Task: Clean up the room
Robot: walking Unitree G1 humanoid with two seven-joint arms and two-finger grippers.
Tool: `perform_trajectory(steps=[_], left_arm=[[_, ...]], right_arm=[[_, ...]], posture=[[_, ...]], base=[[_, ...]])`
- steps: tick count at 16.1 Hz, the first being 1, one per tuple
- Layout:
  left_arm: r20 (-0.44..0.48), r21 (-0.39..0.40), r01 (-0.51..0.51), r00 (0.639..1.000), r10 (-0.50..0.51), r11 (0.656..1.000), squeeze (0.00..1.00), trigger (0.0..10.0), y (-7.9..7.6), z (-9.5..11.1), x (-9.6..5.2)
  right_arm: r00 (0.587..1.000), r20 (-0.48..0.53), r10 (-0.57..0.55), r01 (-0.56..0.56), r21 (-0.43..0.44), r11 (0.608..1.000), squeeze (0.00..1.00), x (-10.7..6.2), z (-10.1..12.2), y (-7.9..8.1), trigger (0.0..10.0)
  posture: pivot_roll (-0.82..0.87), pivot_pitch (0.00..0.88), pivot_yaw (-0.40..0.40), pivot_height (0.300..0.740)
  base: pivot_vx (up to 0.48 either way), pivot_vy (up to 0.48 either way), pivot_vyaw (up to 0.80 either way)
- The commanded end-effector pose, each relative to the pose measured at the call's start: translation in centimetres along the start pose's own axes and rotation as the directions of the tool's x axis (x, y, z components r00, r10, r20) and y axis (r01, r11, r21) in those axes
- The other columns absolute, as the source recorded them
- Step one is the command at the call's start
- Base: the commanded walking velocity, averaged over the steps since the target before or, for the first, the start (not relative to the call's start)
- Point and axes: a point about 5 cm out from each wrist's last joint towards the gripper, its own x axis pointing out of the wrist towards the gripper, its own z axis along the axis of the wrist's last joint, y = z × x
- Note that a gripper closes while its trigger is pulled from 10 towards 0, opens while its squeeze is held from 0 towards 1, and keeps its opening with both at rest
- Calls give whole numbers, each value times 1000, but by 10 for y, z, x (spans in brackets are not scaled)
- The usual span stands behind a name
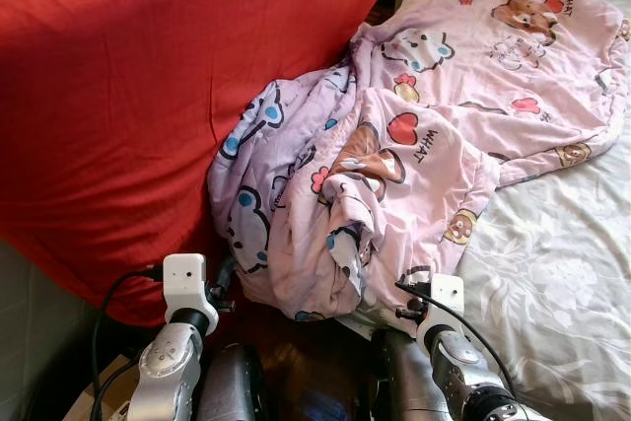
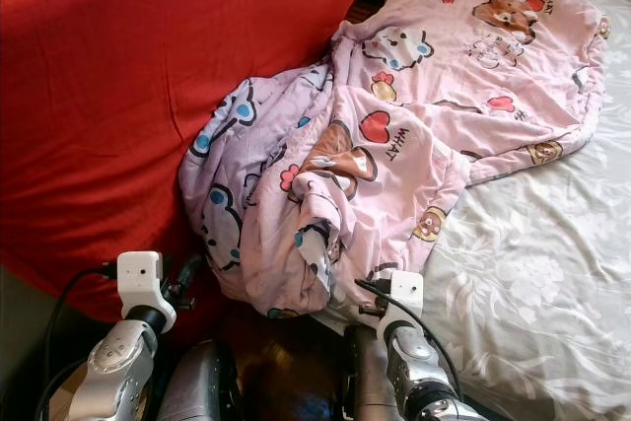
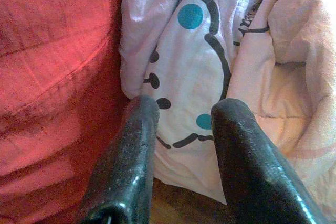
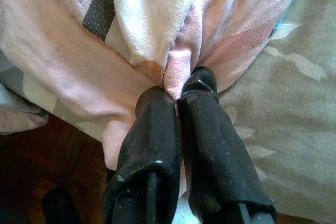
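Note:
A pink cartoon-print blanket [image 1: 424, 135] lies crumpled across the bed [image 1: 562, 263], its near end hanging over the bed's edge beside a big red cushion [image 1: 128, 96]. My right gripper [image 4: 176, 95] is shut on a fold of the pink blanket [image 4: 178, 66] at the bed's edge. My left gripper [image 3: 184, 111] stands open just short of the blanket's hanging white part [image 3: 194, 61], next to the red cushion [image 3: 52, 77]. Both wrists show low in the left eye view, the left wrist [image 1: 185, 288] and the right wrist [image 1: 439, 303].
The grey floral bedsheet [image 2: 552, 273] covers the mattress on the right. Dark wooden floor [image 1: 306, 362] lies between the cushion and the bed. The red cushion blocks the whole left side.

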Motion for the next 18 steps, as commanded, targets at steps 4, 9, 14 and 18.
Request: perform_trajectory(steps=[4,9,14,18], left_arm=[[-28,-2,-19,999,19,1000,0,10000,2,-8,6],[-27,-5,-37,999,37,999,0,10000,4,-10,17],[-17,-1,-25,1000,25,1000,0,10000,1,-10,24],[-53,10,-34,998,35,999,0,10000,5,-19,21]], right_arm=[[993,118,11,-16,37,999,0,-1,11,-1,0],[966,252,51,-66,51,996,0,-8,15,-9,10000],[948,305,88,-96,11,995,0,-6,28,3,10000],[944,314,101,-107,1,994,0,-6,29,5,10000]], posture=[[-29,87,-1,602],[-63,43,0,602],[-65,24,2,652],[-64,15,3,692]], base=[[0,0,0],[0,0,0],[0,0,0],[0,0,0]])
